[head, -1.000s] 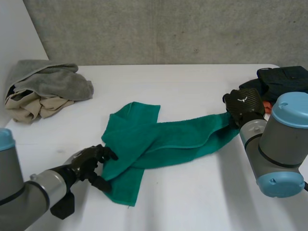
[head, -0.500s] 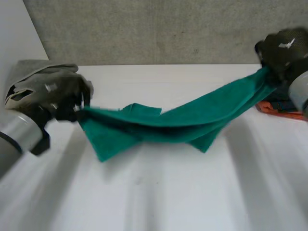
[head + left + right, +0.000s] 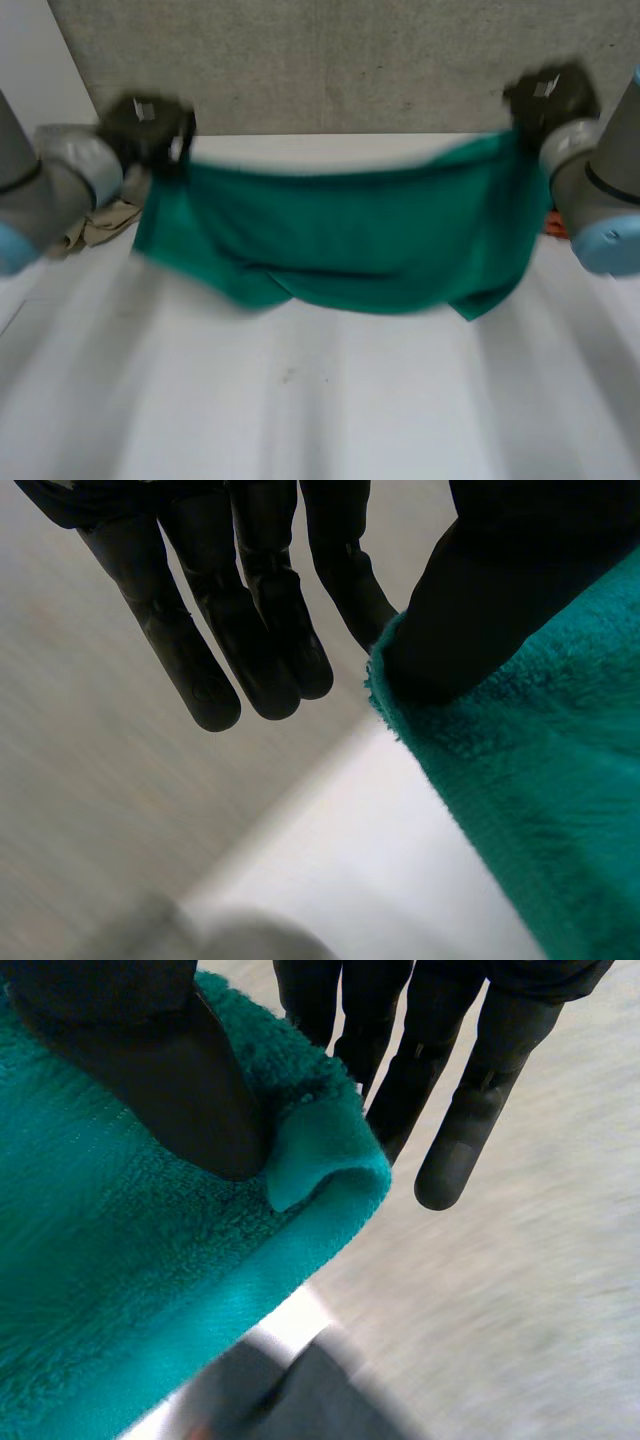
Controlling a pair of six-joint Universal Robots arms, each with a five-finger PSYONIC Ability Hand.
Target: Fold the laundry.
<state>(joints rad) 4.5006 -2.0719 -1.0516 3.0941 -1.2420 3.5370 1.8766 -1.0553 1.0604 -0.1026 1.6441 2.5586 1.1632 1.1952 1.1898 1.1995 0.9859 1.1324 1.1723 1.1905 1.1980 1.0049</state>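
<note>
A green towel (image 3: 340,235) hangs stretched between my two hands, raised over the white table (image 3: 330,400), with its lower edge sagging near the surface. My left hand (image 3: 150,125) holds the towel's upper left corner. In the left wrist view the thumb (image 3: 480,600) pinches the towel (image 3: 540,780) corner while the other fingers (image 3: 250,630) stay straight. My right hand (image 3: 548,100) holds the upper right corner. In the right wrist view its thumb (image 3: 170,1070) presses the towel (image 3: 120,1260) edge against the fingers (image 3: 450,1090).
A pile of grey and beige laundry (image 3: 100,225) lies at the table's back left, partly behind my left arm. An orange strip of the dark clothes (image 3: 552,228) shows at the back right. A grey wall (image 3: 350,60) runs behind the table.
My left hand closed on the towel's corner. Both hands then rose and moved apart, lifting the crumpled towel off the table and spreading it wide.
</note>
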